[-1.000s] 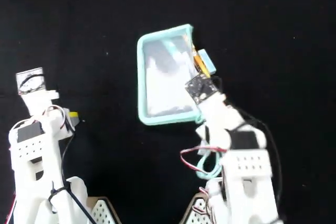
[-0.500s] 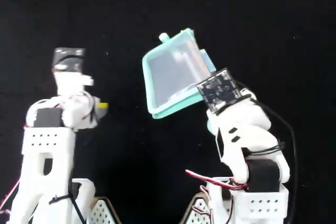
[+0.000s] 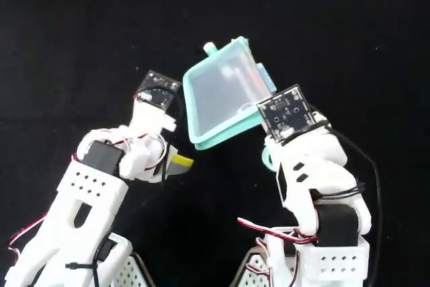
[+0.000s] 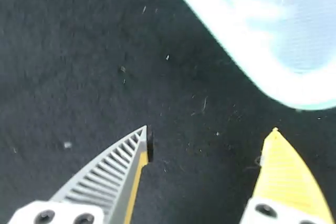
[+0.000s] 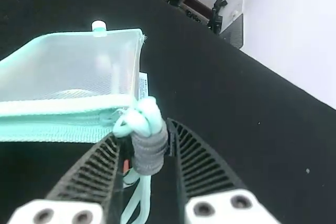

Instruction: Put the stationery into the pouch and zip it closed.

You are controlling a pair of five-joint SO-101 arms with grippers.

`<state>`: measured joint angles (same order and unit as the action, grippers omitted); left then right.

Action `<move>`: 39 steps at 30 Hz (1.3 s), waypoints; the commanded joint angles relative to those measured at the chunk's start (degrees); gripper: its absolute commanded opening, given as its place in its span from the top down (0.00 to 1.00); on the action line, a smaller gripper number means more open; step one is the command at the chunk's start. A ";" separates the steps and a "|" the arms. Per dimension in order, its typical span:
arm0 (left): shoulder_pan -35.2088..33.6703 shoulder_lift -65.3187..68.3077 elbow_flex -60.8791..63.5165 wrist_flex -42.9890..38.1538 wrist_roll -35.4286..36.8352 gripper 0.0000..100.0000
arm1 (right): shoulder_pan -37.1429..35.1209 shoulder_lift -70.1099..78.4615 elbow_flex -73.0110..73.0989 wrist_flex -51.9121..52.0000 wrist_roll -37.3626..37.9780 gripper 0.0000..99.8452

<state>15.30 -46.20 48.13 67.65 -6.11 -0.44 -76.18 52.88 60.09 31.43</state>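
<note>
The mint-edged, see-through pouch (image 3: 224, 93) is held tilted, one end raised off the black table (image 3: 349, 45). My right gripper (image 5: 144, 132) is shut on the pouch's grey-wrapped zip cord (image 5: 149, 148), close to the pouch (image 5: 68, 85) corner. A light-blue piece (image 3: 266, 78) shows at the pouch's far right edge; what lies inside I cannot make out. My left gripper (image 4: 210, 140) hangs open over bare table just short of the pouch (image 4: 273, 35) rim. In the high view the left gripper (image 3: 173, 164) is beside the pouch's near-left corner.
The right arm (image 3: 316, 179) stands at the pouch's near right corner, with a mint loop (image 3: 267, 159) hanging under it. The left arm (image 3: 94, 186) leans in from the near left. Open black table lies to the far left and far right.
The left arm has swung from the left side of the table in toward the pouch. The right arm lifted and tilted the pouch a second ago and has since kept still.
</note>
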 commanded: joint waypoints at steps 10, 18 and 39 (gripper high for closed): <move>-7.87 -1.32 -16.75 -2.20 -4.04 0.65 | 0.62 9.27 -15.08 -1.23 -6.59 0.99; -3.03 2.55 -14.02 -6.42 -1.23 0.65 | -4.75 10.95 -19.56 -1.14 -9.41 0.99; 7.60 -10.20 -14.11 5.45 3.25 0.65 | -13.98 16.31 -30.11 -0.26 -17.93 0.99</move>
<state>21.89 -54.99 36.88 72.84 -3.74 -13.10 -60.97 27.74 60.70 15.08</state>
